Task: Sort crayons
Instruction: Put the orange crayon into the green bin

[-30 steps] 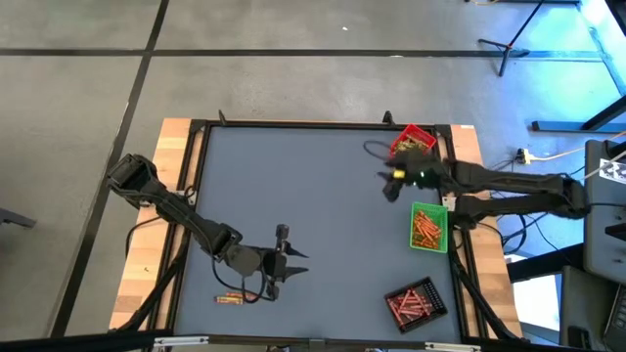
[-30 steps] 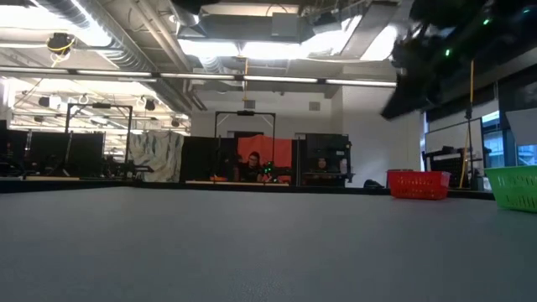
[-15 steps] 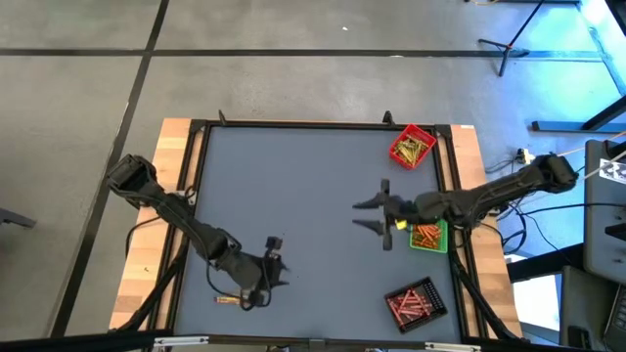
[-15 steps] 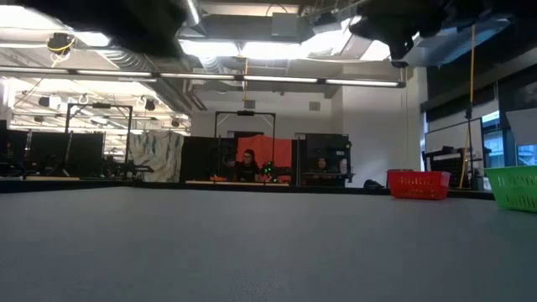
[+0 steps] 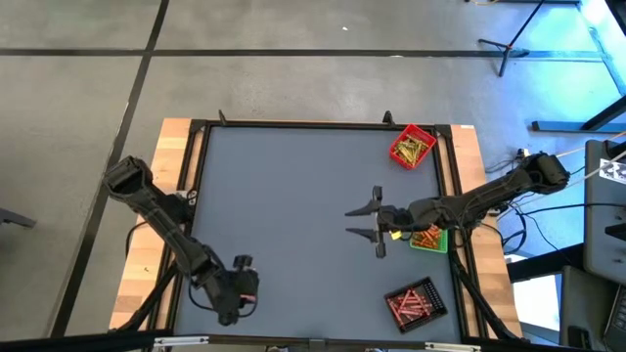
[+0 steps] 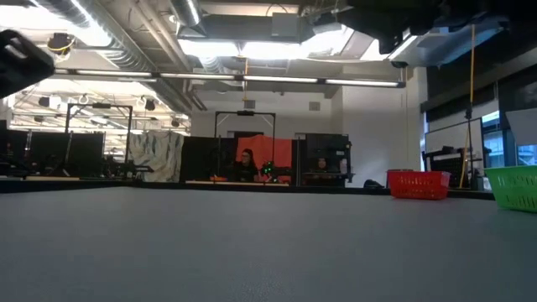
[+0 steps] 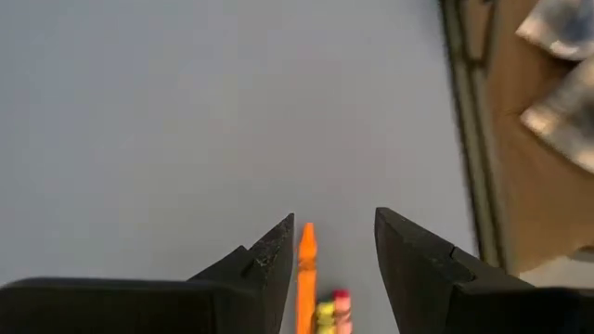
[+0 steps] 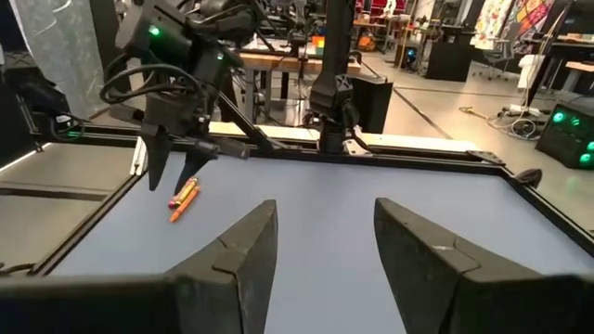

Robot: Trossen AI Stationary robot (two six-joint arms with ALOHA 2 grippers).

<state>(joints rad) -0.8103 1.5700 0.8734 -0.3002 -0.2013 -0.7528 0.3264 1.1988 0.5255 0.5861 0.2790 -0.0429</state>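
Observation:
A few crayons (image 7: 305, 275) lie on the grey mat near the table's near-left corner: an orange one, with a yellow and a red one beside it. My left gripper (image 7: 334, 223) hangs open just above them, slanting down, and the orange crayon shows between its fingers; I cannot see it touching them. The right wrist view shows that gripper (image 8: 172, 176) over the crayons (image 8: 184, 199). In the high view it (image 5: 235, 293) hides them. My right gripper (image 5: 364, 221) stands open and empty, level, pointing toward the table's left, beside the green tray (image 5: 431, 242).
A red tray (image 5: 412, 147) with yellowish crayons stands at the far right. The green tray holds orange ones and is partly under my right arm. A black tray (image 5: 415, 301) with red ones is at the near right. The mat's middle (image 5: 293, 196) is bare.
My left gripper has swung toward the table's near-left corner and down, tipping and rolling until it hangs over the crayons. My right gripper has moved from beside the red tray toward the near edge, to beside the green tray, and turned level. Neither gripper's opening has changed.

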